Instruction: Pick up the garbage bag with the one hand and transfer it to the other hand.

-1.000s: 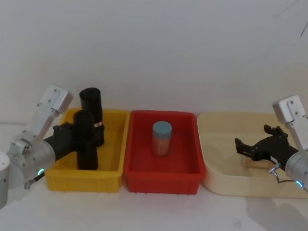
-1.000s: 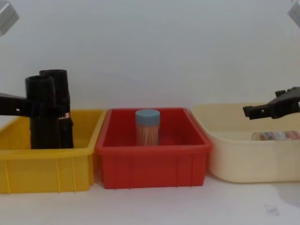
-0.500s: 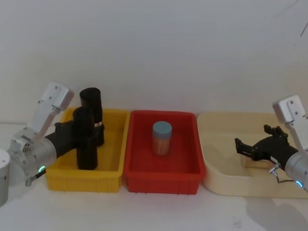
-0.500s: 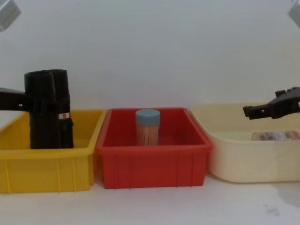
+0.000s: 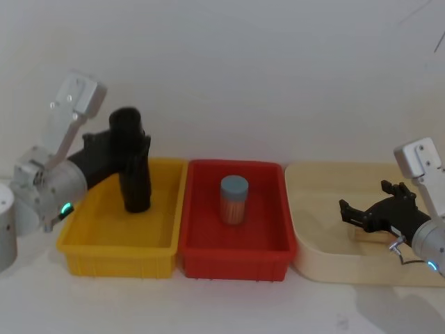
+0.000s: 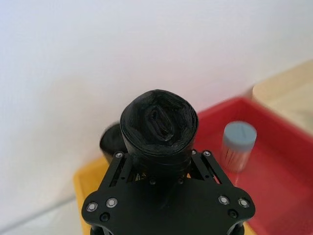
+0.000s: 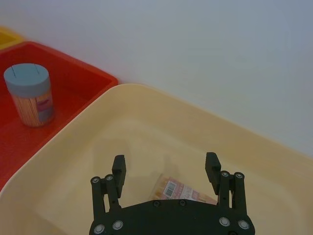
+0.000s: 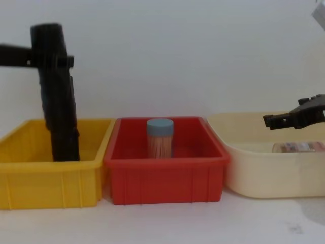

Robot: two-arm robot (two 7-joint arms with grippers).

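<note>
Three trays stand in a row in the head view: a yellow tray point(image 5: 115, 254), a red tray point(image 5: 233, 263) holding a jar point(image 5: 233, 200), and a cream tray point(image 5: 327, 268). The left gripper point(image 5: 124, 149) is clamped around the bag point(image 5: 128, 124), a black roll held upright over the yellow tray. The right gripper point(image 5: 350, 213) hovers over the cream tray, fingers spread and empty.

Left wrist view: the bag point(image 6: 158, 122) pokes its rolled end up between the clamping fingers. A second roll point(image 6: 108, 142) stands just behind it.

Right wrist view: the right gripper point(image 7: 165, 166) gapes above a packet point(image 7: 181, 190) lying in the cream tray.

Chest view: the left gripper point(image 8: 61, 60) grips the bag point(image 8: 48, 38) near its top. The lower end merges with the second roll, so I cannot tell where it stops.

Doing this step well likely means raising the bag clear of that roll and the tray wall and keeping it upright. It can then go over the red tray, the right gripper closing on the free lower part before the left lets go.
</note>
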